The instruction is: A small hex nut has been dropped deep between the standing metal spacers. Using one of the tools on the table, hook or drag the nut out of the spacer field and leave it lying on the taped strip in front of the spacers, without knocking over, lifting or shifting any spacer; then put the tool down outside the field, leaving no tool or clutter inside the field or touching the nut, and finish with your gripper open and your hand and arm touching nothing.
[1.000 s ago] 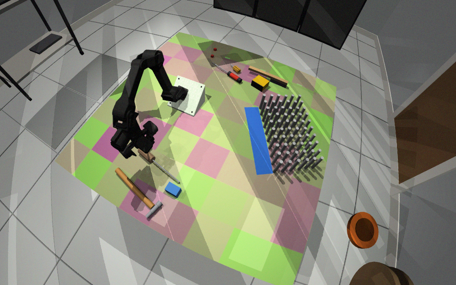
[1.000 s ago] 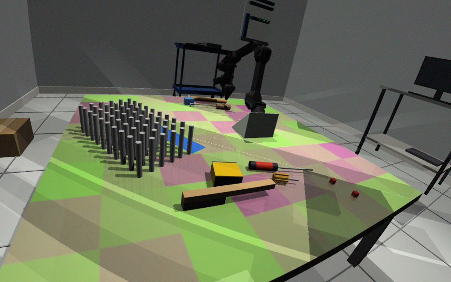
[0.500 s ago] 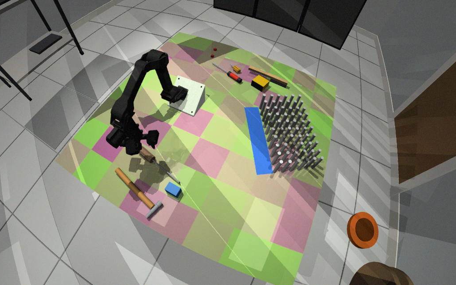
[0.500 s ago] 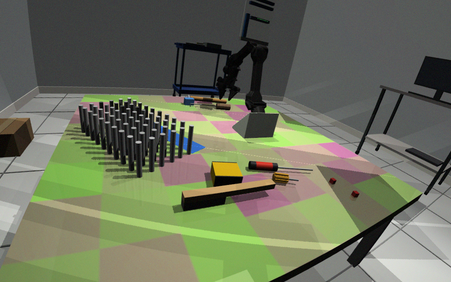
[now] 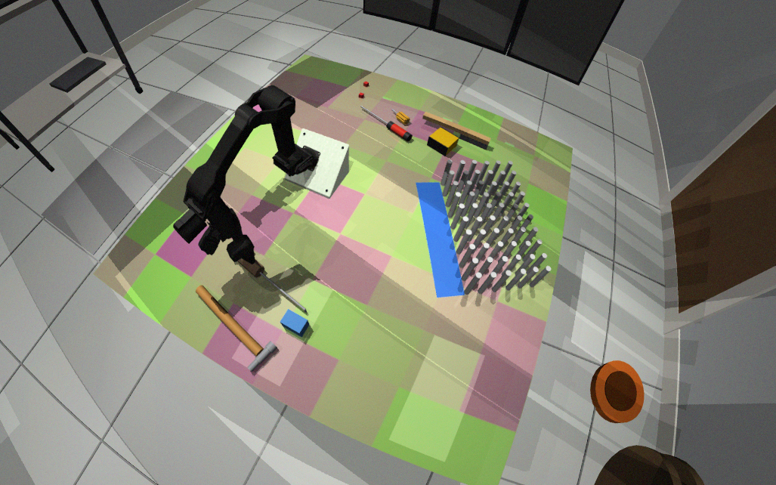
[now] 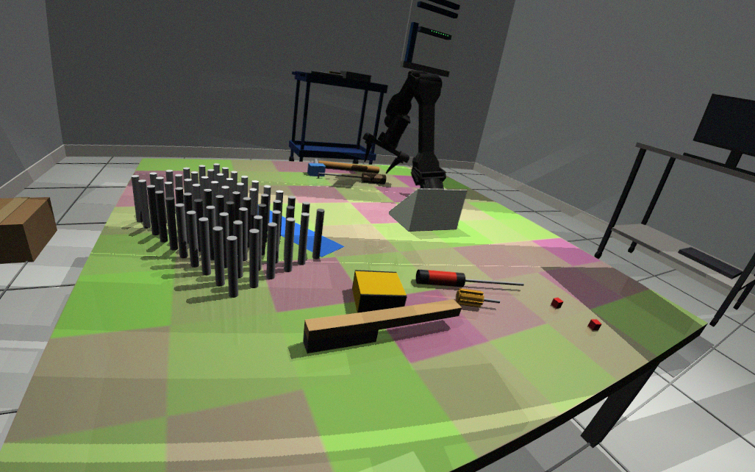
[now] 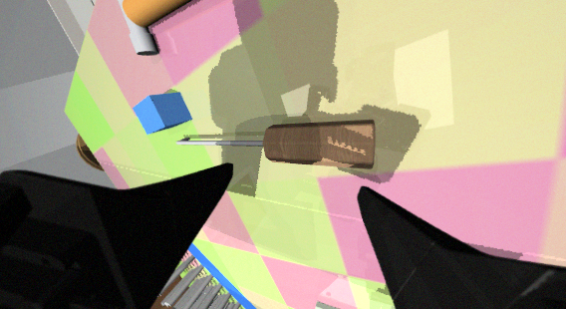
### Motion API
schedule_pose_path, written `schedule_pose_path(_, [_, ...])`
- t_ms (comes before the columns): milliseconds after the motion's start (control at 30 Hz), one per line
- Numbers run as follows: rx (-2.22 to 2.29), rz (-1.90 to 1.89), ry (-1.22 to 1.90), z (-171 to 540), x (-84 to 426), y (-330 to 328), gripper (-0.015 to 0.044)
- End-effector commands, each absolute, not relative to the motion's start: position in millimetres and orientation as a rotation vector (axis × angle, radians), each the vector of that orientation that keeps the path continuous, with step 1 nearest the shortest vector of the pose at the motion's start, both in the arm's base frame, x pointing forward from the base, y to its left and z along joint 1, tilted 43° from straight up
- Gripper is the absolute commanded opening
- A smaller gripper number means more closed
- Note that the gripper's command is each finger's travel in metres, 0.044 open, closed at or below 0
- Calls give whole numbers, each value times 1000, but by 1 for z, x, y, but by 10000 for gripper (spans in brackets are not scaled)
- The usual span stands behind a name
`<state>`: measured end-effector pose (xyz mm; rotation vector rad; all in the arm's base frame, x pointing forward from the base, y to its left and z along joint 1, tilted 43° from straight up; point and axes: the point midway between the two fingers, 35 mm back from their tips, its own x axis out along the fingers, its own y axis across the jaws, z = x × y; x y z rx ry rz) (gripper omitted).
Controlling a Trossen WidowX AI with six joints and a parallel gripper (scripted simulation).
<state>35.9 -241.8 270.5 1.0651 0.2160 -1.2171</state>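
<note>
My gripper (image 7: 295,180) is open and empty, above and to one side of a wooden-handled tool. The tool's handle (image 5: 251,267) (image 6: 374,178) (image 7: 319,144) lies on the table, crosswise beyond my fingertips in the wrist view; its thin metal shaft (image 5: 285,294) (image 7: 239,143) ends in a small straight tip near a blue block. The grey metal spacers (image 5: 492,219) (image 6: 233,266) stand upright in a dense field. The blue taped strip (image 5: 439,241) (image 6: 313,237) lies in front of them. The hex nut cannot be made out in any view.
A hammer (image 5: 227,319) (image 6: 348,166) and the blue block (image 5: 294,322) (image 6: 316,169) (image 7: 161,112) lie near the tool. A red screwdriver (image 5: 398,131) (image 6: 439,278), small yellow screwdriver (image 5: 402,117) (image 6: 470,298), yellow block (image 5: 442,140) (image 6: 378,288), wooden bar (image 6: 339,328) and two red cubes lie beyond the base.
</note>
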Motion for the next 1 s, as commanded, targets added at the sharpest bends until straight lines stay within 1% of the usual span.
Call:
schedule_pose_path(0, [1888,-1069,-499,281,30,-236,440])
schedule_pose_path(167, [2091,-999,-661,283,28,-235,440])
schedule_pose_path(800, [2091,-999,-661,283,28,-235,440])
schedule_pose_path(967, [2091,-999,-661,283,28,-235,309])
